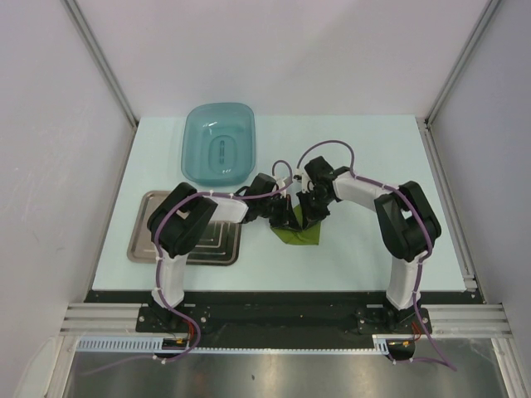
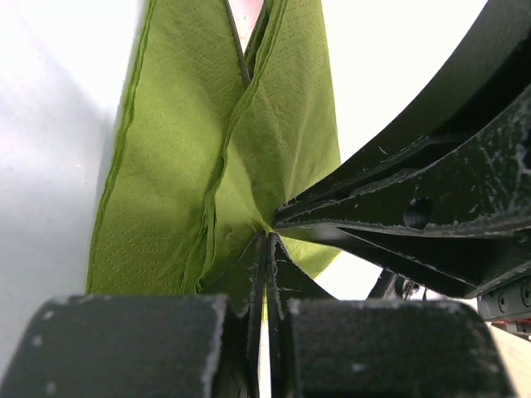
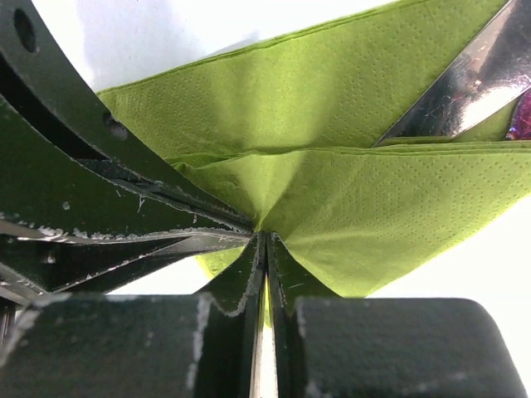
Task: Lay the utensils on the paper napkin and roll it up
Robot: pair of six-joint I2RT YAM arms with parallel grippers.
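The utensils (image 3: pixel 469 83) are already laid on the paper napkin (image 1: pixel 297 235), approx. at the middle of the counter (image 1: pixel 373 166). In the right wrist view a silver blade and a bit of purple handle are seen between the green layers (how many pieces are inside cannot be told). The napkin is folded over them, but no tight roll is made yet, so the rolling is judged as begun, not finished. The steel tray (image 1: pixel 139 240) and the teal basin (image 1: pixel 218 143) are found to the left, apart from the napkin.

Pose: both arms are bent inward, w/ the wrists held close together and low over the napkin. The left end effector (image 2: pixel 267 240) is clenched on a gathered edge of the napkin. The right end effector (image 3: pixel 264 236) is clenched on the same spot from the opposite side, and the tips of the two are almost touching.
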